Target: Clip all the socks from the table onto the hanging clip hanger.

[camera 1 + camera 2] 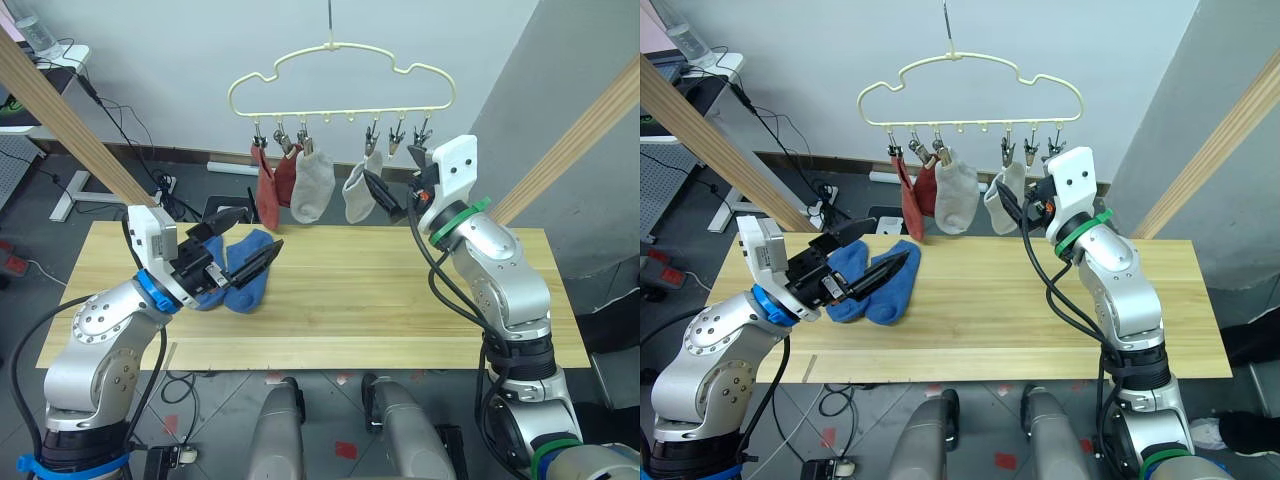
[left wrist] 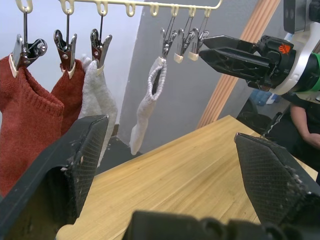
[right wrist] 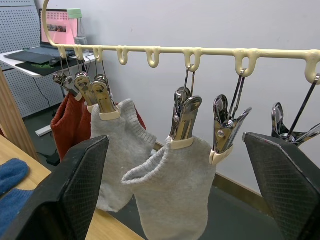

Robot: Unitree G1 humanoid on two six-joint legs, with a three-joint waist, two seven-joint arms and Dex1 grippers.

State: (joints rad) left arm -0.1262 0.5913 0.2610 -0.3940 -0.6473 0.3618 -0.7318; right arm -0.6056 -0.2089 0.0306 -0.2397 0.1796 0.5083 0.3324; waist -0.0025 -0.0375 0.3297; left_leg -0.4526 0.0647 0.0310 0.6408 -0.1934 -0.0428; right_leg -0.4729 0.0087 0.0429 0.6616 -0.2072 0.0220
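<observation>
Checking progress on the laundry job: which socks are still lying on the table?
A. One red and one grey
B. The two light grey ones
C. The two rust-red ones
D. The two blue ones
D: the two blue socks lie on the table, while the red socks and grey socks hang from the clip hanger.
</observation>
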